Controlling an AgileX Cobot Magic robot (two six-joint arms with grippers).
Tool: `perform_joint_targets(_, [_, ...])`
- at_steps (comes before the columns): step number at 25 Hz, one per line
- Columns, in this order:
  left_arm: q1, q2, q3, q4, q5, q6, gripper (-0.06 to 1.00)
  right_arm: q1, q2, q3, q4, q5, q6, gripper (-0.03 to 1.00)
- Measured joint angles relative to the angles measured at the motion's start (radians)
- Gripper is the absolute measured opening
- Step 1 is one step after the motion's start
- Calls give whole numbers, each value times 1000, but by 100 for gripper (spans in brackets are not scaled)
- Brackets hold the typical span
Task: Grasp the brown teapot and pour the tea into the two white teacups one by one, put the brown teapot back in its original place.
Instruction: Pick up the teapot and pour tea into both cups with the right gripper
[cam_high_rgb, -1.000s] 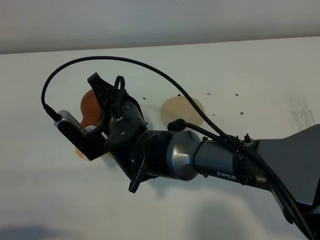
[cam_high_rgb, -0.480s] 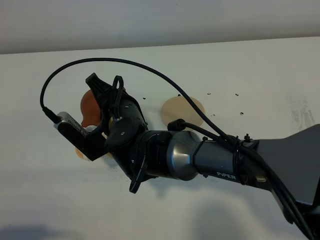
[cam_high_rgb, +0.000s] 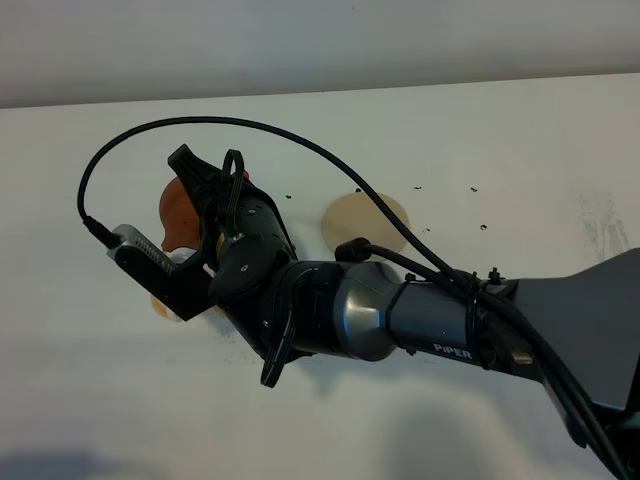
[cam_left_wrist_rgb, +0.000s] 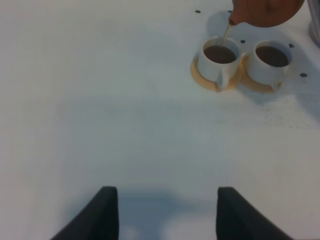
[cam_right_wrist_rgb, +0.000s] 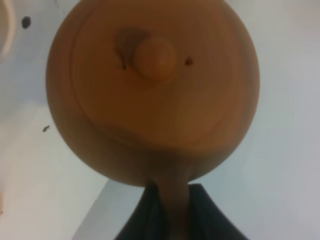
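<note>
The brown teapot (cam_right_wrist_rgb: 152, 90) fills the right wrist view, seen from above with its knobbed lid. My right gripper (cam_right_wrist_rgb: 172, 212) is shut on its handle. In the exterior view this gripper (cam_high_rgb: 205, 190) reaches across to the left and holds the teapot (cam_high_rgb: 178, 212) tilted above the table. In the left wrist view the teapot (cam_left_wrist_rgb: 267, 11) pours a thin stream into one white teacup (cam_left_wrist_rgb: 219, 56). The second teacup (cam_left_wrist_rgb: 271, 59) stands close beside it and also holds dark tea. Both sit on orange saucers (cam_left_wrist_rgb: 204, 80). My left gripper (cam_left_wrist_rgb: 167, 215) is open and empty, well short of the cups.
The beige coaster disc (cam_high_rgb: 375, 215) lies bare at mid table, right of the teapot, partly crossed by a cable. The right arm (cam_high_rgb: 400, 320) covers the cups in the exterior view; one saucer edge (cam_high_rgb: 158, 305) peeks out. Small dark specks (cam_high_rgb: 470, 188) dot the white table.
The right gripper and the teapot have stayed almost in place, with the wrist turning a little further. The coaster has not moved.
</note>
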Motion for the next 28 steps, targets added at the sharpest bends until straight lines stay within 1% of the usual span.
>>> perform_joint_targets(28, [0,0,0,0,0,-1,44,0,0,12,-8,-7,-42,11])
